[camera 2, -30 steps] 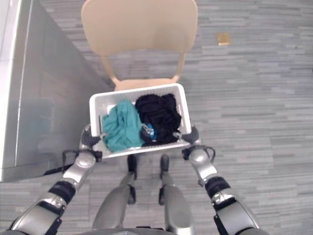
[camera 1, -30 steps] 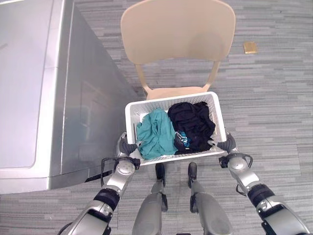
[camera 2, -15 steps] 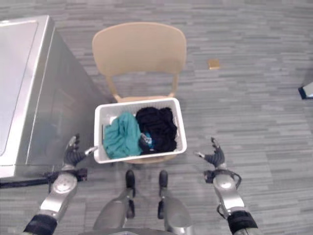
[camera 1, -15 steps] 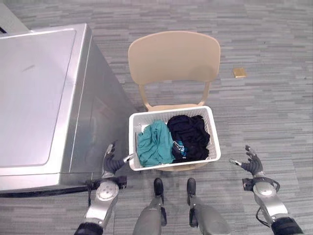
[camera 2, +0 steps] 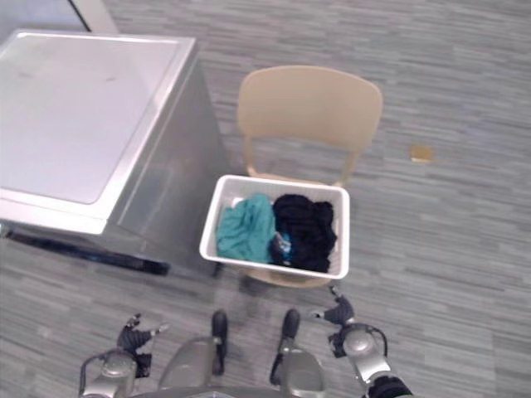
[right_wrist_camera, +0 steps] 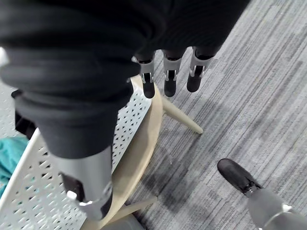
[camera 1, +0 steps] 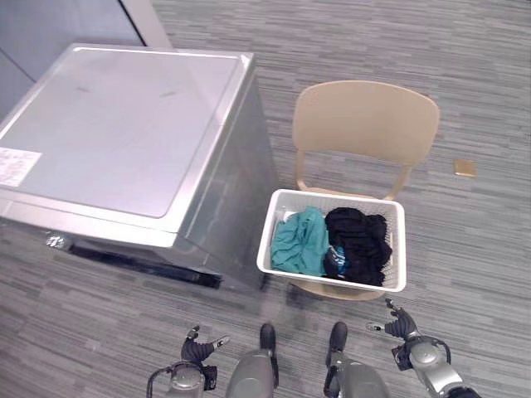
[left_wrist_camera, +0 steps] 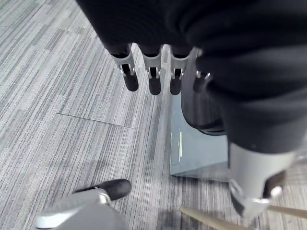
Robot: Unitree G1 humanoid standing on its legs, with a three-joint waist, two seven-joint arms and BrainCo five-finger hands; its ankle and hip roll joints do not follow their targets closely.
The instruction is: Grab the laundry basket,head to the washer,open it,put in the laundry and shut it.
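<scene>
My left hand [camera 1: 197, 351] hangs low at the near left, fingers straight and relaxed, holding nothing. My right hand [camera 1: 401, 325] is the same at the near right, fingers spread and empty, just near of the laundry basket [camera 1: 272, 239] but not touching it.

The white laundry basket sits on the seat of a tan chair [camera 1: 365, 123], a little right of centre in front of me. Inside it a teal garment [camera 1: 300, 242] lies on the left and a heap of black clothes [camera 1: 359, 240] on the right. The washer [camera 1: 124, 133], a grey box with a flat closed lid, stands to the left of the chair and close beside the basket's left wall.

As I judge it, the basket has been set down on the chair and let go, so that step is done.

What could go wrong if I pick the basket up again:
- The basket sits just back from the near edge of the seat. If I catch only one side wall, or one hand arrives before the other, it could tip off the chair and spill the clothes onto the floor.
- The gap between the basket's left wall and the washer looks tight. My left hand may knock the washer's side on the way in, or push the basket sideways across the seat.
- The perforated plastic walls may flex under a pinch near the rim, and a loose hold could slip once I lift.
</scene>
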